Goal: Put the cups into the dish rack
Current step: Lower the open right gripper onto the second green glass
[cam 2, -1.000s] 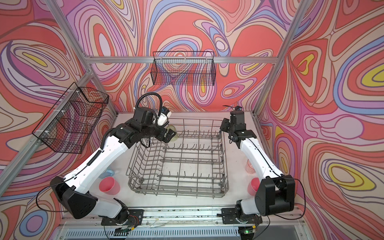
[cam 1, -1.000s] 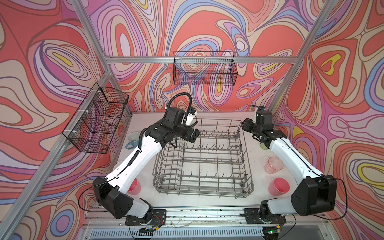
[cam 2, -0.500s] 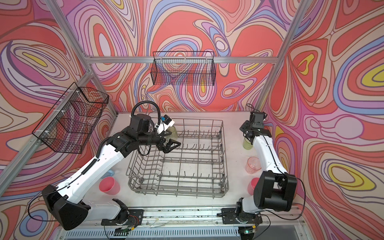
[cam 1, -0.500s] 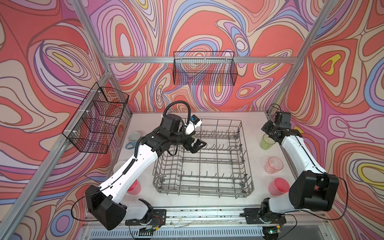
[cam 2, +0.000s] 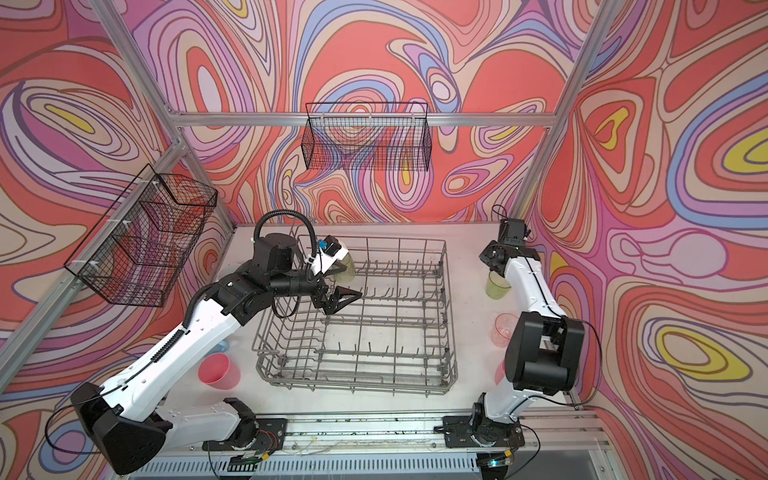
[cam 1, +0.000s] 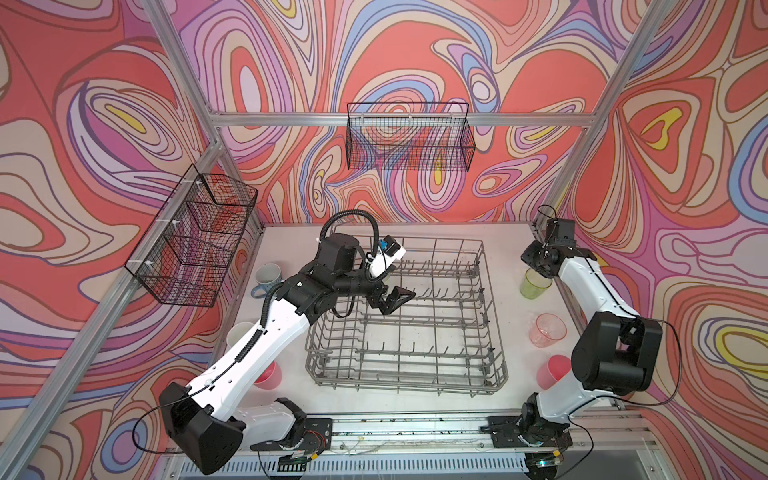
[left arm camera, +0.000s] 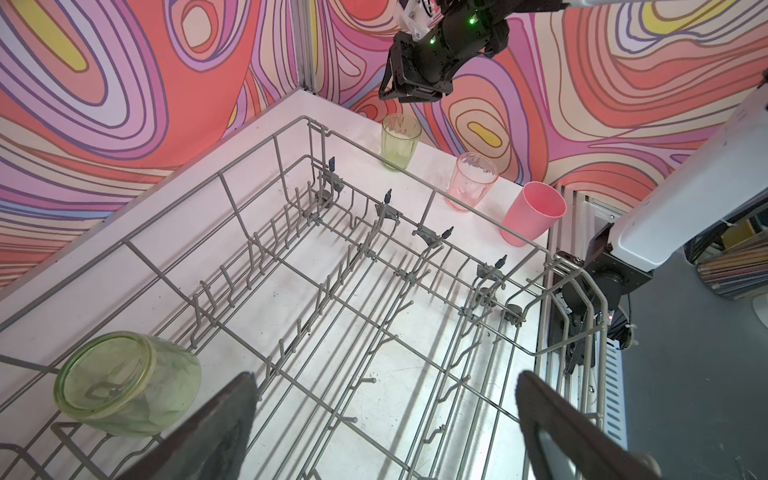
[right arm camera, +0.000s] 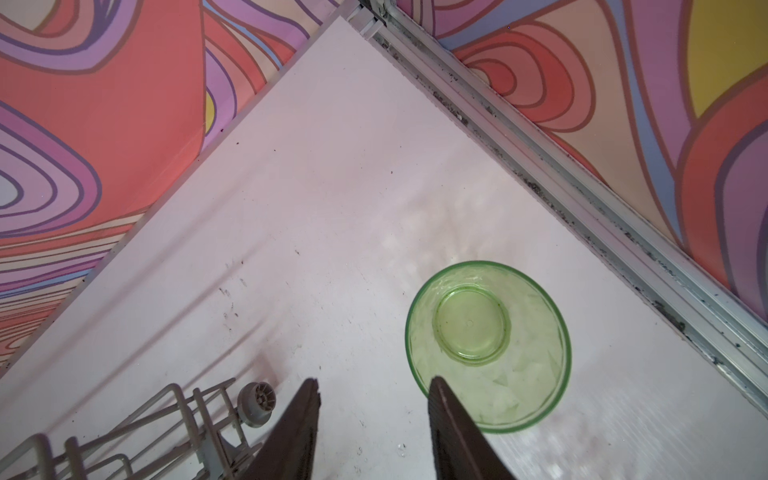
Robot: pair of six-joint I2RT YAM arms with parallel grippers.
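Observation:
The grey wire dish rack stands mid-table. One yellow-green tumbler lies tipped in its back-left corner. My left gripper hangs open just beside it, holding nothing. A second yellow-green tumbler stands upright on the table right of the rack. My right gripper is above it, jaws apart over bare table, one finger overlapping the rim. A translucent pink tumbler and an opaque pink cup stand nearer the front.
Left of the rack are a blue mug, another mug half hidden by my left arm, and an opaque pink cup. Black mesh baskets hang on the back wall and left wall.
My left gripper drew away from the yellow-green tumbler, which stays in the rack's corner. My right arm swung from the rack's back-right corner out over the standing green tumbler, jaws narrowing.

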